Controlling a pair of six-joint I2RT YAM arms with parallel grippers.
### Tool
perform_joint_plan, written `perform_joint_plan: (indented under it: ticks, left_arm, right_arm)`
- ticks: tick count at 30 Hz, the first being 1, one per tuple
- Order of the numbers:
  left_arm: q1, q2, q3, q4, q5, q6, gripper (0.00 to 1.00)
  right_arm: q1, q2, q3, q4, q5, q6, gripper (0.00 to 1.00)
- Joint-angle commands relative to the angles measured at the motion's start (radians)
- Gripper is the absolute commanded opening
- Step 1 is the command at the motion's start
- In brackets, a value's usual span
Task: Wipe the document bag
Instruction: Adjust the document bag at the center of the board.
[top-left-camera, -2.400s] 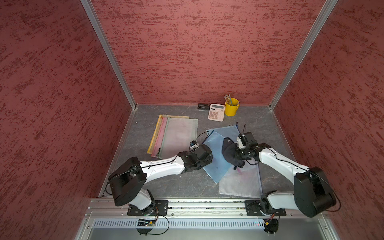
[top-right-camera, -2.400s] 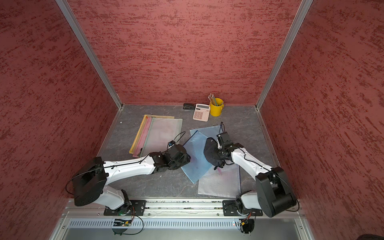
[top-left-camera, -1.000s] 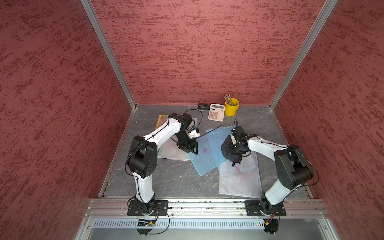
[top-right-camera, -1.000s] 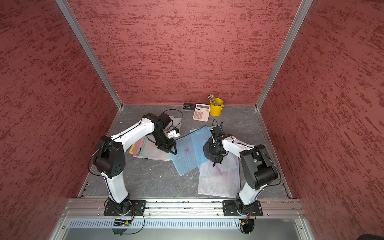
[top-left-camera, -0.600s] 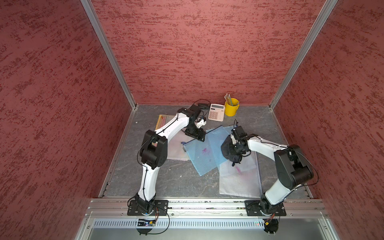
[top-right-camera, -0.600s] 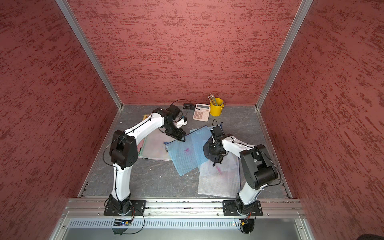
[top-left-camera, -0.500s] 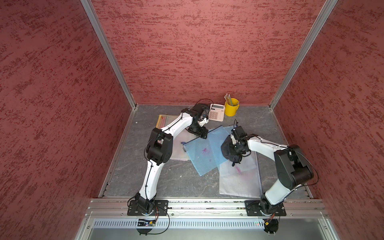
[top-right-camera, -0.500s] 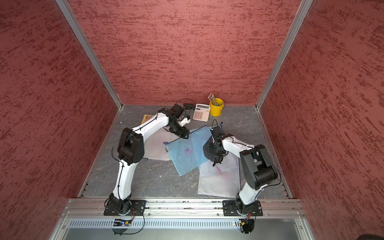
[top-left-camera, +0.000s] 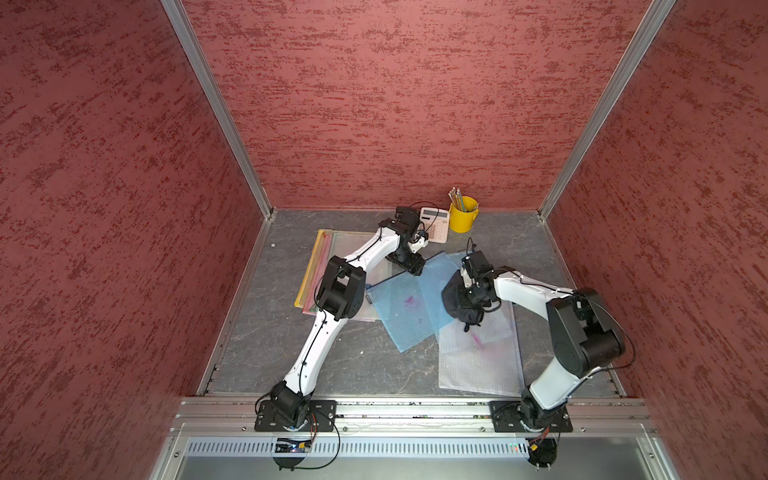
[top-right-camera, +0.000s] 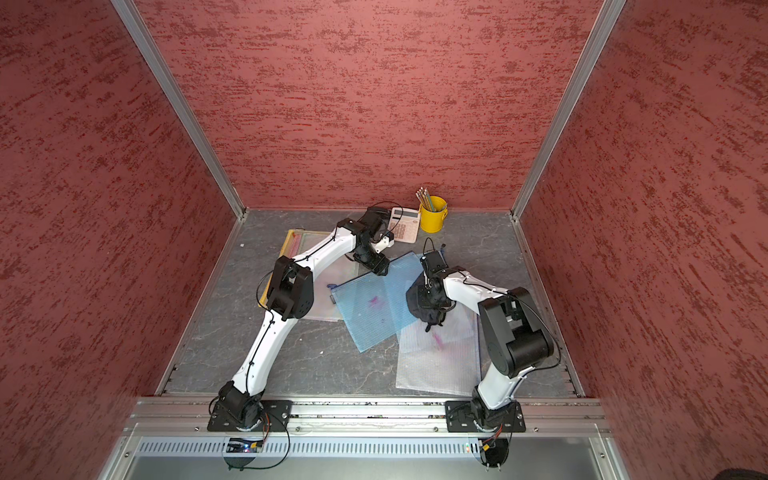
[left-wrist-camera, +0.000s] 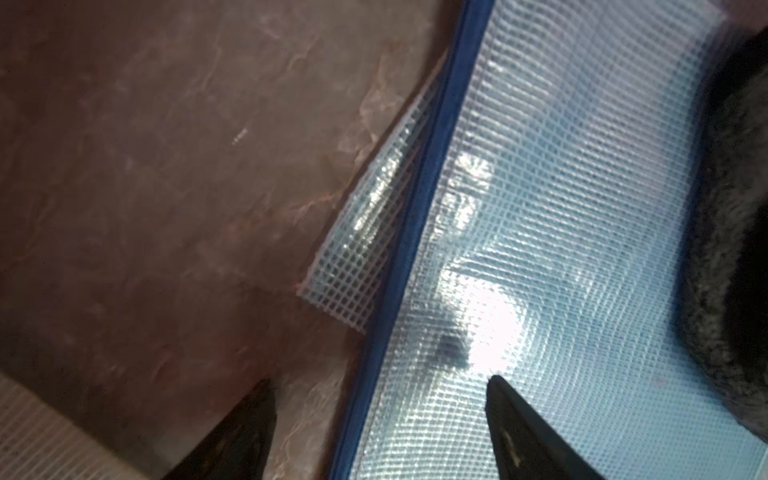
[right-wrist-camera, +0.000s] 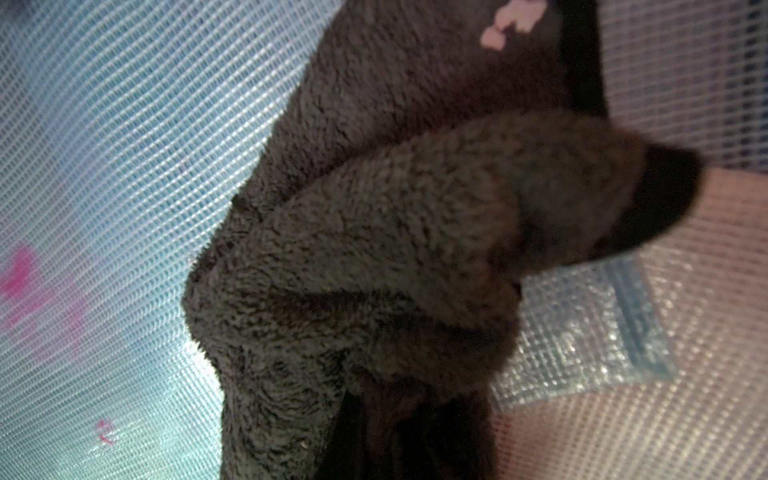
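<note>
Table (top-left-camera: 291, 357) with blue document bag (top-left-camera: 399, 320) laid flat.
Bag sits mid-table, overlapping a clear bag (top-left-camera: 478, 365); dark cloth (top-left-camera: 455, 301) on its right edge, pinched by right claw (top-left-camera: 471, 305); left claw (left-wrist-camera: 379, 380) spread astride far zipper edge (pink stain (top-left-camera: 409, 300) visible).

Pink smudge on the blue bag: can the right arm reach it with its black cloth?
Probably yes. The black cloth it grips rests on the blue bag, close beside the pink smudge, with only bare bag between. The left gripper, open at the bag's far edge, is clear of that path.
</note>
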Motion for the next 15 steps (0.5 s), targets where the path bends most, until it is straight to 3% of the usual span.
perform_joint_plan:
  ticks: [1, 3, 8, 10, 12, 15]
  left_arm:
    - [-0.041, 0.002, -0.112, -0.051, 0.044, 0.012, 0.75]
    - [-0.058, -0.010, -0.175, -0.033, 0.048, 0.003, 0.70]
    - [-0.072, -0.029, -0.240, -0.002, 0.049, -0.053, 0.43]
    - [-0.072, -0.037, -0.244, 0.004, 0.045, -0.073, 0.21]
    - [-0.068, -0.043, -0.236, -0.003, 0.047, -0.098, 0.07]
    - [-0.047, -0.090, -0.244, -0.009, 0.100, -0.178, 0.00]
  right_arm:
    - [0.000, 0.035, 0.033, 0.036, 0.026, -0.012, 0.00]
    - [0.000, 0.041, 0.037, 0.037, 0.028, -0.011, 0.00]
    - [0.000, 0.047, 0.031, 0.045, 0.037, -0.007, 0.00]
    - [0.000, 0.049, 0.033, 0.046, 0.039, -0.011, 0.00]
    - [0.000, 0.042, 0.039, 0.041, 0.050, -0.018, 0.00]
    - [-0.007, 0.007, 0.061, 0.025, 0.077, -0.034, 0.00]
